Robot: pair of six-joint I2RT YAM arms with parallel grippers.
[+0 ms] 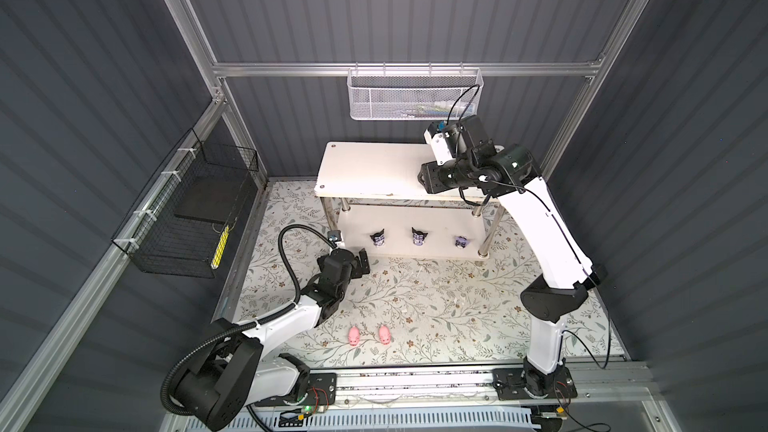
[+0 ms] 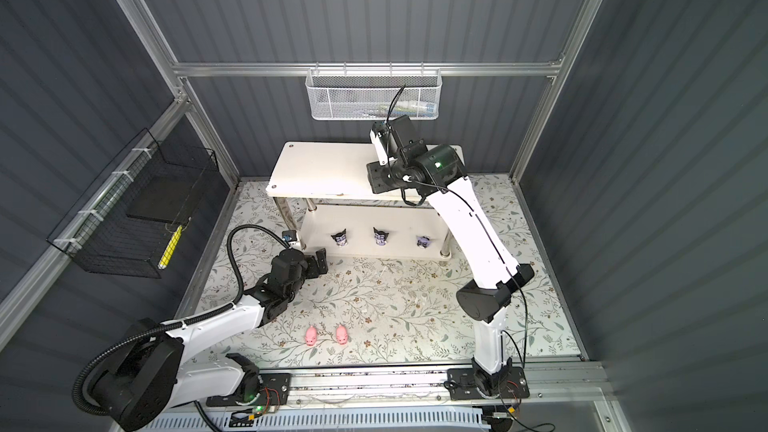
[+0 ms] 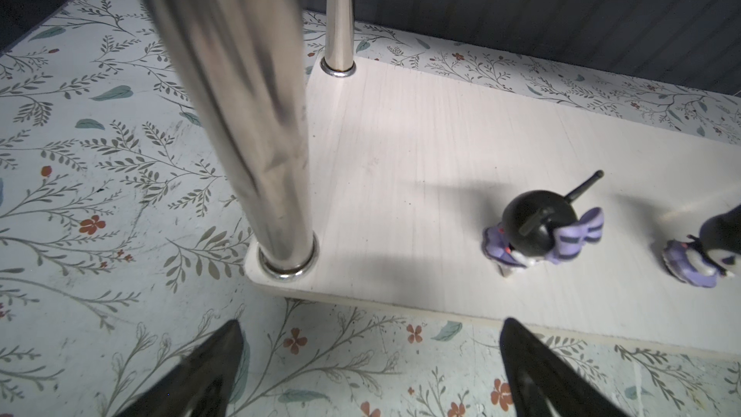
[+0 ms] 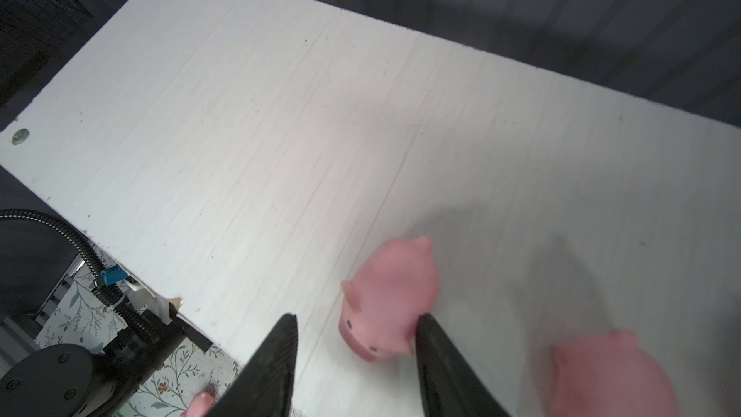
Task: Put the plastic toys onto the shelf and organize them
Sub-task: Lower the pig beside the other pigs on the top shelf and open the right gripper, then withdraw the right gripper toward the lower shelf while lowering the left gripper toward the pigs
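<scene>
The white shelf (image 1: 365, 168) (image 2: 316, 168) stands at the back of the mat. Three purple-and-black figures (image 1: 377, 238) (image 1: 419, 237) (image 1: 461, 241) stand in a row on its lower board. My right gripper (image 4: 357, 316) hovers over the right end of the top board, jaws apart around a pink pig (image 4: 391, 294). One finger touches the pig and a gap shows at the other. A second pig (image 4: 609, 375) lies beside it. Two more pigs (image 1: 354, 335) (image 1: 385, 334) lie on the mat near the front. My left gripper (image 1: 365, 261) (image 3: 371, 324) is open and empty by the lower board's front left corner.
Shiny metal legs (image 3: 240, 114) rise at the shelf's corners close to my left gripper. A white mesh basket (image 1: 415, 95) hangs on the back wall. A black wire basket (image 1: 187, 209) hangs on the left wall. The floral mat (image 1: 436, 305) covers the floor.
</scene>
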